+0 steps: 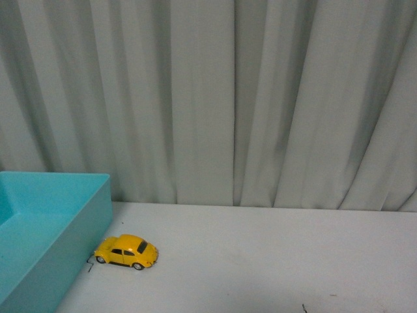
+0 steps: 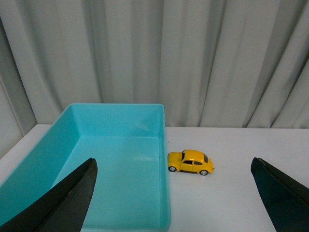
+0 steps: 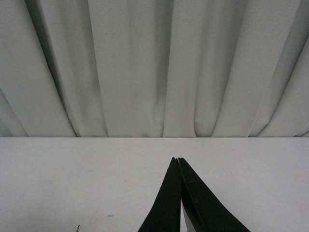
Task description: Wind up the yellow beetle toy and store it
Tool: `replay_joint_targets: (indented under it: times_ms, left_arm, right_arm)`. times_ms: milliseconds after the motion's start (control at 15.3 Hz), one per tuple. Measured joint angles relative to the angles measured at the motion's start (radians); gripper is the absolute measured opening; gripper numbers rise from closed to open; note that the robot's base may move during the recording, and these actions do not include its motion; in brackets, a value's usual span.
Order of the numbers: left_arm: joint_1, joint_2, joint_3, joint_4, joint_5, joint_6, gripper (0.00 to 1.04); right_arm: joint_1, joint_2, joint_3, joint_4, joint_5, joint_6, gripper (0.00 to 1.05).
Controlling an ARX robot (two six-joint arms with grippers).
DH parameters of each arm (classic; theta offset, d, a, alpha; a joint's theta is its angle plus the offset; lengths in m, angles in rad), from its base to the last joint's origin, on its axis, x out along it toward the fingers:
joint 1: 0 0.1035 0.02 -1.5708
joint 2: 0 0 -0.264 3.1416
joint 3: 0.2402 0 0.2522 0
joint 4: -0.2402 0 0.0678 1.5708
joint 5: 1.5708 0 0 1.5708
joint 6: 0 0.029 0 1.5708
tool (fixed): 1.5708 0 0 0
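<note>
Left fingers (image 2: 63, 203) are standing wide apart and empty, facing the yellow beetle toy (image 2: 190, 162), which is sitting on the white bench (image 1: 260, 261) just beside the turquoise bin (image 2: 116, 108). Only the right wrist view is showing the right fingers (image 3: 169, 203), pressing together, empty.

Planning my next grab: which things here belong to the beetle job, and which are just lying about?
Job:
yellow beetle toy
teal bin beside it, probably its storage
left pincer, open
right pincer, shut

Not the job:
grey curtain
white table
</note>
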Motion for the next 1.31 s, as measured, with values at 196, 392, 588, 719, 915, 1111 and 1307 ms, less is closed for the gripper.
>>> replay_joint_targets:
  times_ms: [196, 392, 588, 719, 915, 1111, 1307]
  left_arm:
    - [0.0, 0.0, 0.0, 0.0, 0.0, 0.0, 0.98]
    - [0.0, 0.0, 0.0, 0.0, 0.0, 0.0, 0.98]
    - [0.0, 0.0, 0.0, 0.0, 0.0, 0.0, 0.98]
    - [0.0, 0.0, 0.0, 0.0, 0.0, 0.0, 0.98]
    - [0.0, 0.0, 0.0, 0.0, 0.0, 0.0, 0.98]
    - [0.0, 0.0, 0.0, 0.0, 0.0, 0.0, 0.98]
    - [0.0, 0.0, 0.0, 0.0, 0.0, 0.0, 0.98]
  right_arm:
    - [0.0, -0.167, -0.043, -0.12, 0.0, 0.0, 0.02]
    - [0.0, -0.303, -0.066, -0.232, 0.0, 0.0, 0.02]
    - [0.0, -0.439, -0.079, -0.351, 0.0, 0.0, 0.02]
    - [0.0, -0.509, -0.079, -0.412, 0.0, 0.0, 0.02]
    - [0.0, -0.603, -0.08, -0.5, 0.0, 0.0, 0.02]
    - [0.0, -0.722, -0.08, -0.615, 0.0, 0.0, 0.02]
    - [0.0, -0.796, -0.08, -0.686, 0.0, 0.0, 0.02]
